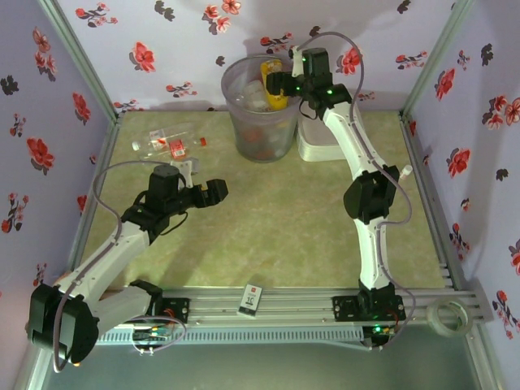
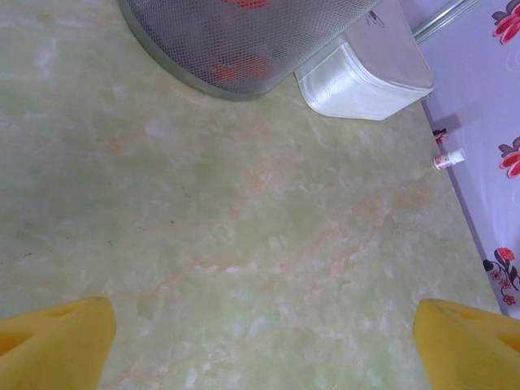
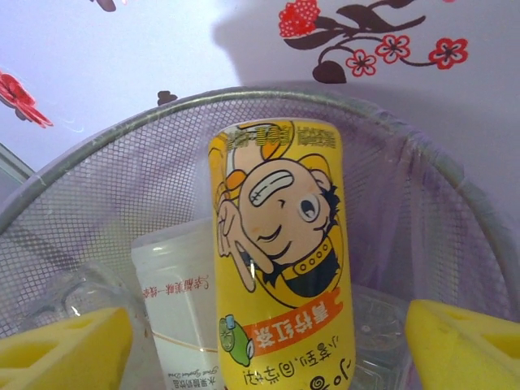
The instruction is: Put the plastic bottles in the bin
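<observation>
Our right end effector (image 3: 264, 345) hangs spread apart over the tall translucent grey bin (image 1: 244, 130) at the tabletop's (image 1: 284, 219) far edge, yellow cartoon-labelled drink bottle (image 3: 280, 252) inside; our left end effector (image 2: 264, 341) gapes empty.

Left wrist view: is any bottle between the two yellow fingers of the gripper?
No, the left gripper is wide open, and the green table shows between its fingers.

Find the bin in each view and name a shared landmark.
Top external: bin at top centre, against the back wall.
Left wrist: bin at the top edge, left of centre.
Right wrist: bin wall behind the yellow bottle.
Landmark: white box at the bin's right, in top external and left wrist.
</observation>
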